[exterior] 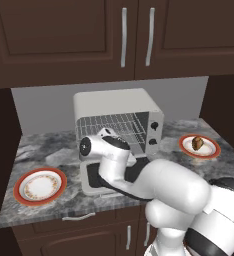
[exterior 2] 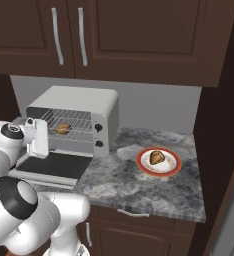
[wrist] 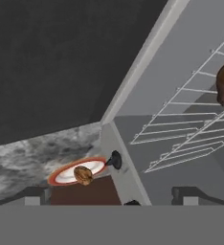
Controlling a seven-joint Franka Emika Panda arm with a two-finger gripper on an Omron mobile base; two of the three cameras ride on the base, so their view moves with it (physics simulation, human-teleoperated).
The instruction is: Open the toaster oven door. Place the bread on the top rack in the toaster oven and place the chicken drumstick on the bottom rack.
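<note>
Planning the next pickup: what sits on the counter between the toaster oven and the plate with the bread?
Nothing: in the right base view, bare counter separates the toaster oven from the plate holding the bread.

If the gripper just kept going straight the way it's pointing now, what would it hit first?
Most likely the toaster oven: the hand view looks at the front corner of its open cavity, beside the knob panel, with the wire racks to one side. Depth is hard to judge, so the exact contact spot is uncertain. The gripper is open and empty.
</note>
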